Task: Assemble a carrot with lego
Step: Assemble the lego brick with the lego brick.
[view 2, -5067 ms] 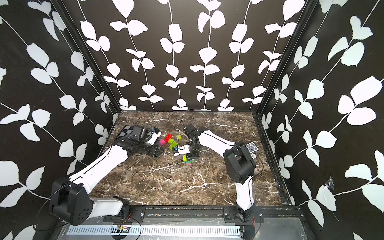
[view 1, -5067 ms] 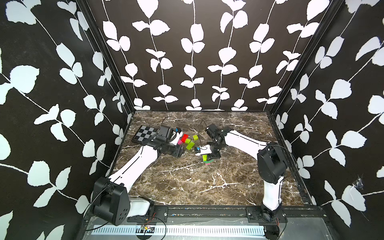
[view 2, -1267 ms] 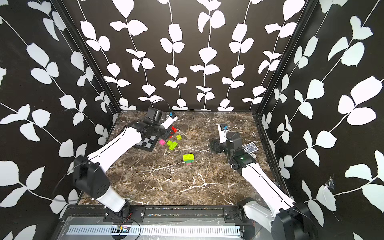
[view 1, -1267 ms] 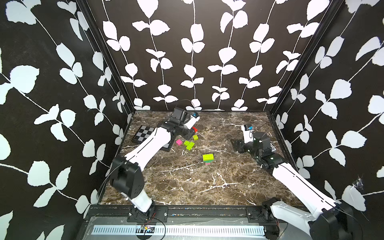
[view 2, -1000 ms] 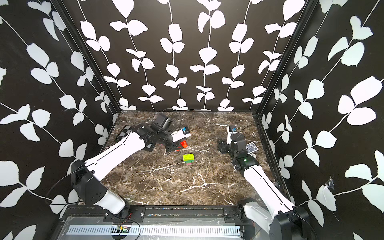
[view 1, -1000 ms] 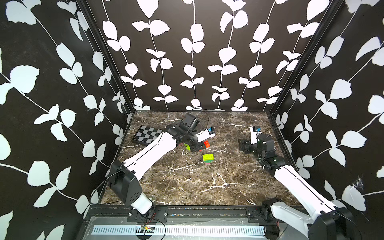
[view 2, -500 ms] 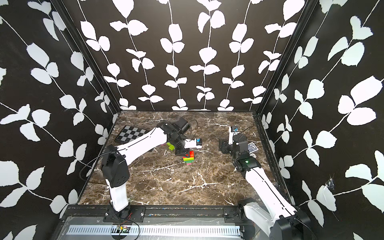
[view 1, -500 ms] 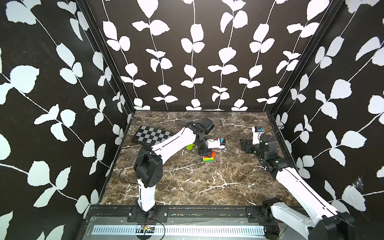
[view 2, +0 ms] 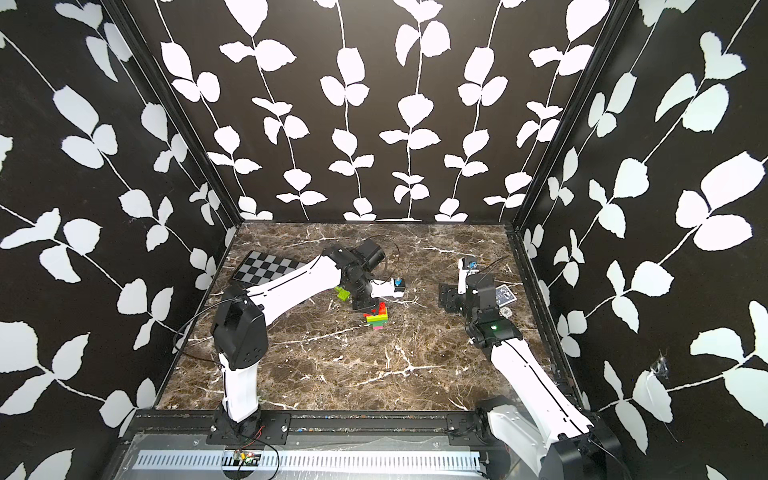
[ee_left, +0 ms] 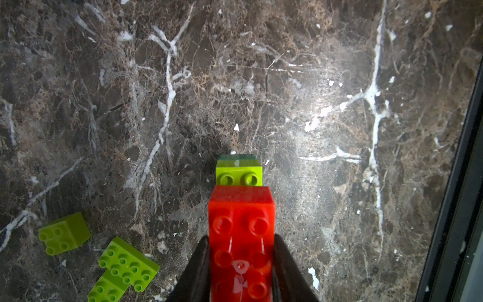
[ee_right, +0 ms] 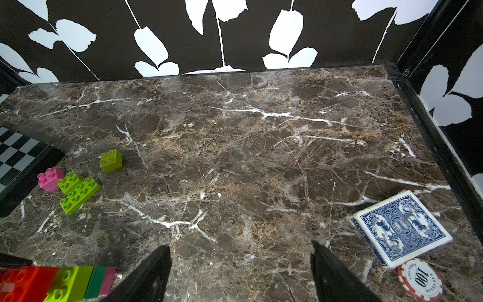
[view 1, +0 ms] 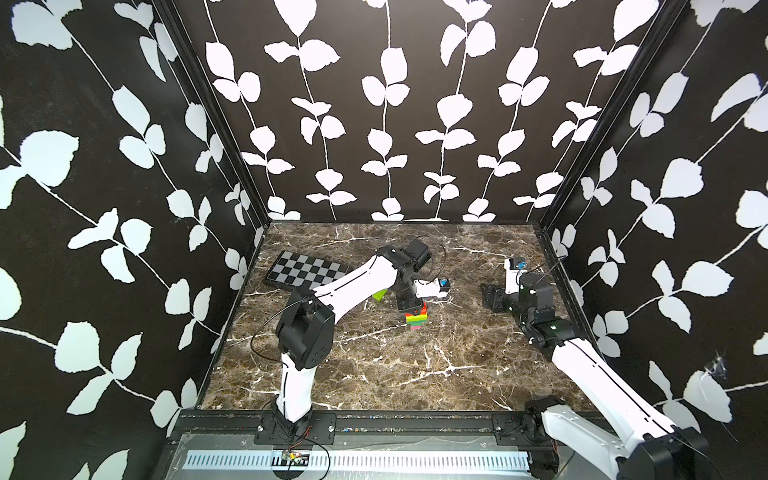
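Most of the loose lego is hidden in both top views beneath the left arm's white forearm; only a scrap of lime lego [view 1: 379, 294] [view 2: 343, 294] peeks out beside it. The right wrist view shows more: a small lime brick [ee_right: 111, 160], a pink brick [ee_right: 51, 178] and a lime L-shaped piece [ee_right: 78, 194] just beside the pink one, all near the checkered board [ee_right: 15, 157].

The carrot [view 1: 417, 319] [view 2: 377, 319] sits near mid-table. In the right wrist view the frame edge cuts it off [ee_right: 57, 283], leaving red-orange, lime, green and pink bands in a row. In the left wrist view its red-orange brick [ee_left: 241, 209] covers most of the stack, with only a lime band and a sliver of green beyond it and the pink end out of sight. The left gripper [ee_left: 241, 243] is clamped on that red-orange brick, black fingers [ee_left: 196, 269] pressed to either side. Whether the stack rests on the marble table [ee_left: 261, 78] or is held just off it cannot be told.

The right gripper [ee_right: 240, 245] [view 1: 492, 296] hangs over bare marble well apart from the carrot, jaws spread wide and empty. Near it lie a blue-backed card pack [ee_right: 402, 230] and a poker chip [ee_right: 419, 281], both partly behind the right arm in a top view.
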